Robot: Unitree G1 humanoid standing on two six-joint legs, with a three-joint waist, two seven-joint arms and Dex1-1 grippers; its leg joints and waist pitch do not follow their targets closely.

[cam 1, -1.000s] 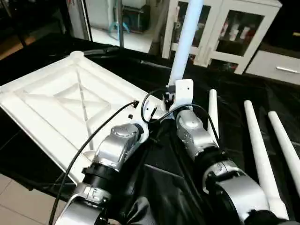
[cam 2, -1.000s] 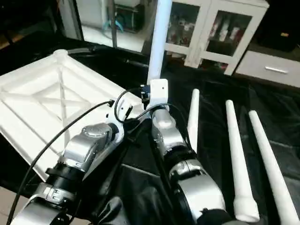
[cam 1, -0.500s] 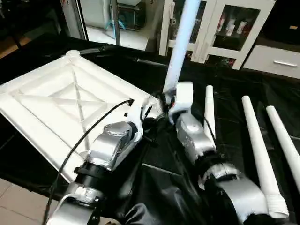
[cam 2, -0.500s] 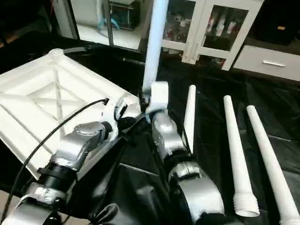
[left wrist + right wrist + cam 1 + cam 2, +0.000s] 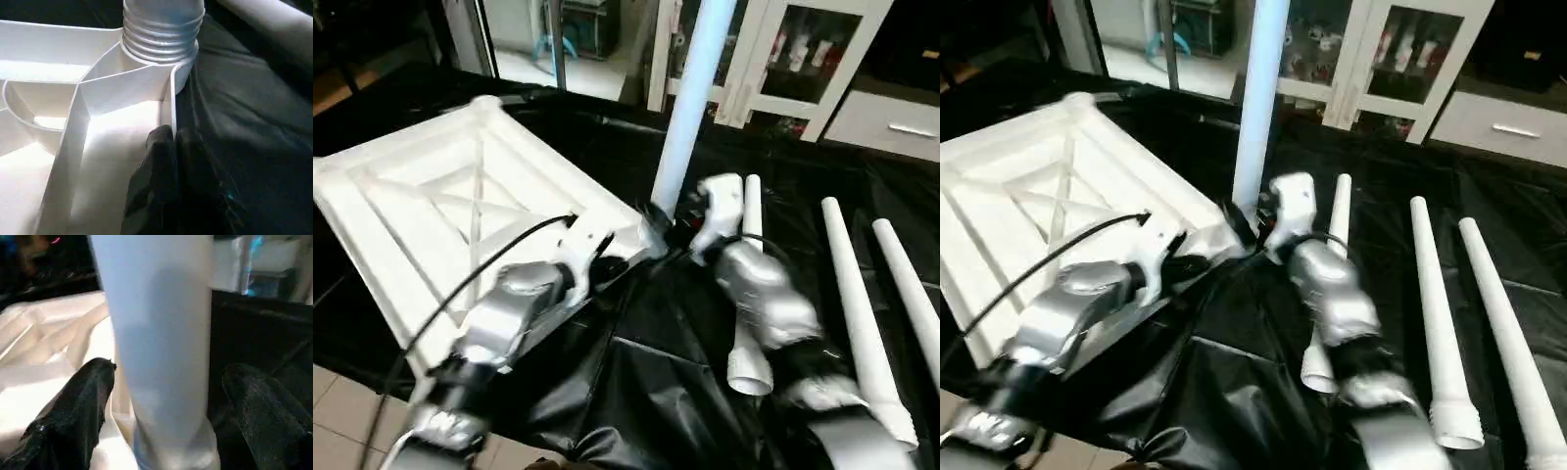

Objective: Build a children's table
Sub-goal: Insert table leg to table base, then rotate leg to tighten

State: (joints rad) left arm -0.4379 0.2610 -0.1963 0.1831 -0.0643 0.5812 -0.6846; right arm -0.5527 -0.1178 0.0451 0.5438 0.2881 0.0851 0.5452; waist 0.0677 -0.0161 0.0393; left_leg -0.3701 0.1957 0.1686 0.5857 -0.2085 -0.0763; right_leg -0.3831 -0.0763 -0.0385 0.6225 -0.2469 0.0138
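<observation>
Left gripper (image 5: 172,142) pinched on the thin edge wall of the tabletop (image 5: 112,122), one black finger (image 5: 155,161) inside the rim, the other outside over the black cover (image 5: 244,112). Threaded leg end (image 5: 161,29) seated upright in the corner socket (image 5: 181,73) just beyond. Ribs branch off the socket. Another leg (image 5: 274,24) lies on the cover.

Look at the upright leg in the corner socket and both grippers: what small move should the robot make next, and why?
Probably close the right gripper on the upright leg and keep turning it. Its fingers stand open on either side of the tube, and threaded rings still show above the corner socket, so the leg seems not fully seated. The left gripper pinches the tabletop's rim, steadying it.
</observation>
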